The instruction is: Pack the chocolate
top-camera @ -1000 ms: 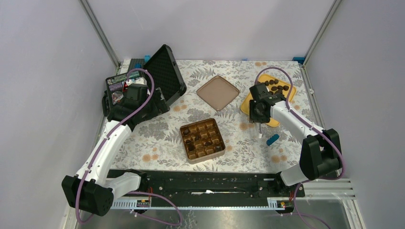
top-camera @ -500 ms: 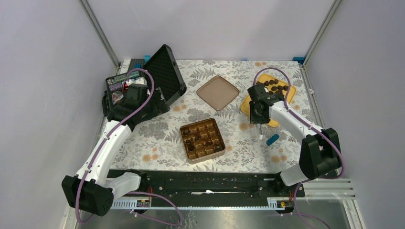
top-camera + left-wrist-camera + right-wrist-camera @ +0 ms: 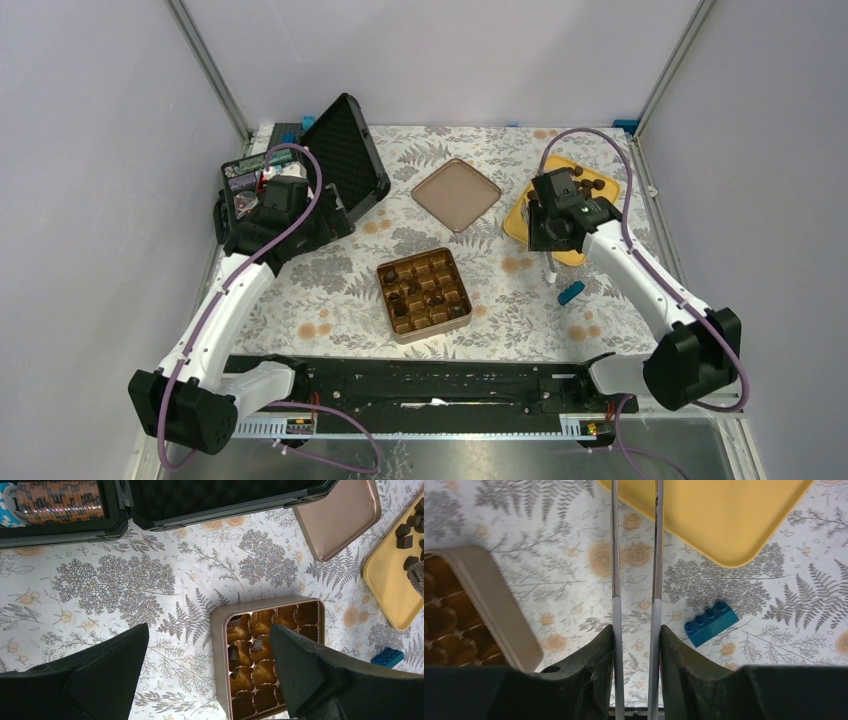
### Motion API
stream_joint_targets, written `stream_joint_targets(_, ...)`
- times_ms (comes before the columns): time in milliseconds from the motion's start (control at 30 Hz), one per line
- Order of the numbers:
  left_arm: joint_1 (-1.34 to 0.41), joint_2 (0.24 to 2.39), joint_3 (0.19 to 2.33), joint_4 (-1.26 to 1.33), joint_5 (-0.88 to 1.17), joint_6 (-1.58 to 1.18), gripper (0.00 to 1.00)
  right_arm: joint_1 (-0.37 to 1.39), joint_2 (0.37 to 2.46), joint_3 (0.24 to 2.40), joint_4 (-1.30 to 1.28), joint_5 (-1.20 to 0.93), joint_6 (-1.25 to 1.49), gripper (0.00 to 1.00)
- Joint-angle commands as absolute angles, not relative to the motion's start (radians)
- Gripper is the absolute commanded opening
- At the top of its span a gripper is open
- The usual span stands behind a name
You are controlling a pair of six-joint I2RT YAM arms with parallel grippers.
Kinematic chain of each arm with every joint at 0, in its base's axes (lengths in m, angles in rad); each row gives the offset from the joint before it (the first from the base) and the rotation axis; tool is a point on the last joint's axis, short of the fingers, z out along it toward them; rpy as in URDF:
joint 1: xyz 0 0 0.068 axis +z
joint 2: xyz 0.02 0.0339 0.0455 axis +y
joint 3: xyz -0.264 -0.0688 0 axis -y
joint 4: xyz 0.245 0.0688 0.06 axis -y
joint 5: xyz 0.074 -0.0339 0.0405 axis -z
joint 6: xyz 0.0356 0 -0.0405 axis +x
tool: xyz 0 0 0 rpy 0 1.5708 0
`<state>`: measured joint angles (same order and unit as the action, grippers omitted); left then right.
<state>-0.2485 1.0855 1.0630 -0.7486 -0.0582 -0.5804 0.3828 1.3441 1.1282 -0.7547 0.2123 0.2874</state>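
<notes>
Several dark chocolate pieces lie on a yellow tray; they also show in the left wrist view. Several more sit in the cups of the golden-brown tin, seen in the left wrist view. My right gripper hangs over the tray's near edge. In its own view, the right gripper is shut on metal tongs, whose tips run out of frame over the tray. No chocolate shows between the tong arms. My left gripper is open and empty, high above the cloth, behind and left of the tin.
The flat brown lid lies behind the tin. An open black case with poker chips stands at the back left. A blue brick lies on the cloth in front of the tray, near the tongs.
My right arm has risen a little, tongs still in its grip. The left arm has not moved.
</notes>
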Motion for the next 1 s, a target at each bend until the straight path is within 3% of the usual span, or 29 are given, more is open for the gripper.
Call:
stream_joint_targets(0,-0.244,1.062,1.082,-0.726,-0.086,-0.569,0.99,0.435,1.269,1.188,-0.827,0.142,0.277,0.28)
stream_joint_targets(267,-0.244,1.075,1.091,-0.730,-0.096,-0.572,0.99,0.692,1.155,1.181,-0.888,-0.057,0.218,0.28)
stream_joint_targets(633,-0.244,1.069,1.100,-0.746,-0.115,-0.580,0.99,1.109,1.204,1.160,-0.884,-0.077,0.236,0.25)
stream_joint_targets(967,-0.244,1.045,1.094,-0.764,-0.124,-0.590,0.99,1.209,1.268,1.150,-0.834,-0.099,0.230,0.26)
